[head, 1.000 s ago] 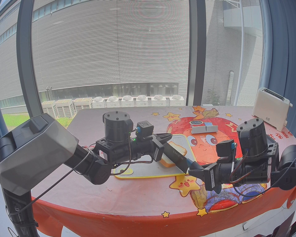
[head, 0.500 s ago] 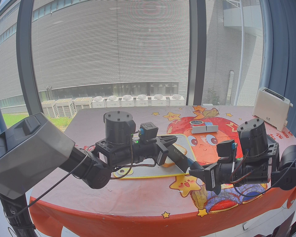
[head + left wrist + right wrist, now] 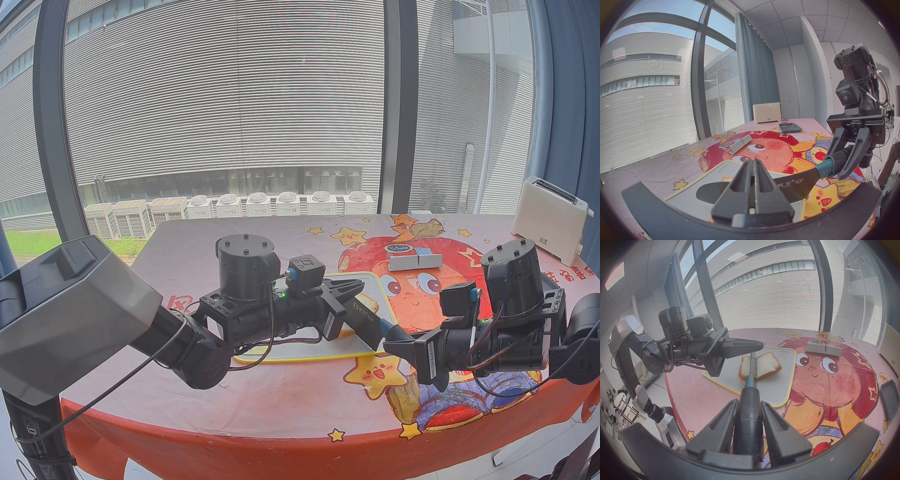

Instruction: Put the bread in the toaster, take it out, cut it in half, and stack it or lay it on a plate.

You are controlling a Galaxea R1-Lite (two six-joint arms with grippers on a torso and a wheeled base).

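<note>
- the dark plate (image 3: 790,127) sits on the tablecloth just in front of the toaster (image 3: 767,112), well apart from the cutting board (image 3: 784,377).
- the bread (image 3: 760,365) lies flat on the cutting board, with the knife (image 3: 752,363) blade edge-down across its middle.
- the right gripper (image 3: 749,405) is clamped on the knife handle.
- the left gripper (image 3: 753,168) hangs close over the blade and bread, jaws pressed together, gripping nothing. in the head view it hides most of the slice.
- a grey block (image 3: 823,348) lies beyond the board.
</note>
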